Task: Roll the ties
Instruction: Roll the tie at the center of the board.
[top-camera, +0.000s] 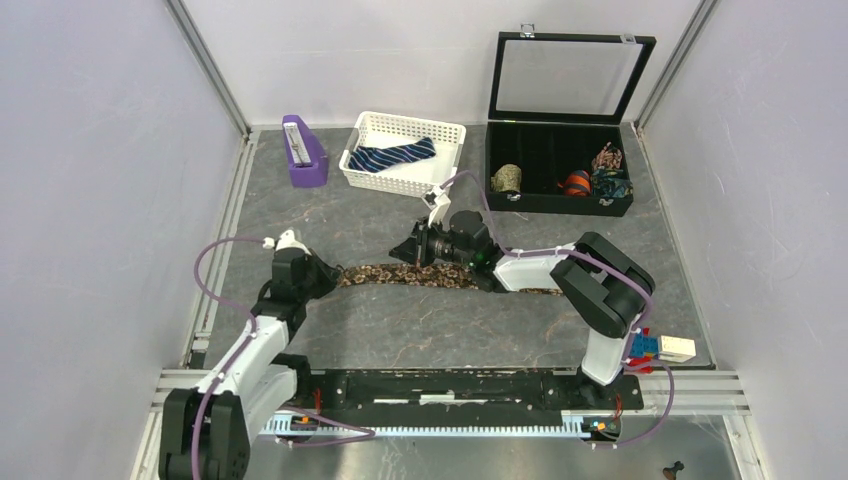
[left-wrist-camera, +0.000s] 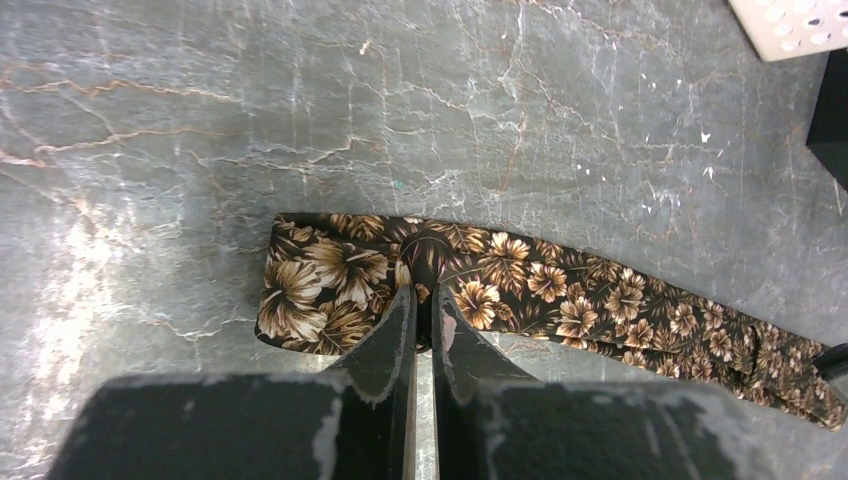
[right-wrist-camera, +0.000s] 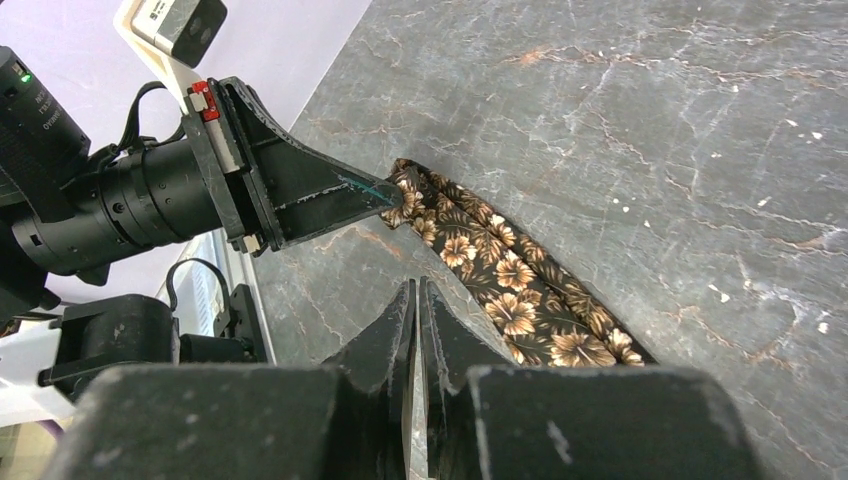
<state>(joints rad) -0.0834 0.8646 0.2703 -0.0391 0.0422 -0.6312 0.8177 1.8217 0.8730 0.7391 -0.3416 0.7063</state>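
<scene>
the left gripper (left-wrist-camera: 422, 312) pinches a pucker near one end of the brown floral tie (left-wrist-camera: 560, 290), which lies flat mid-table. the right gripper (right-wrist-camera: 418, 305) is pressed closed beside it (apparently empty). so thin a pinch could slip. the navy striped tie (top-camera: 395, 156) lies in the white basket (top-camera: 405, 122), well apart.

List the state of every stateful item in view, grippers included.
brown tie: unrolled, flat on the table, end pinched
navy tie: unrolled, lying in white basket
black case: open, rolled items inside
left gripper: shut on brown tie
right gripper: shut beside brown tie; grip unclear
</scene>
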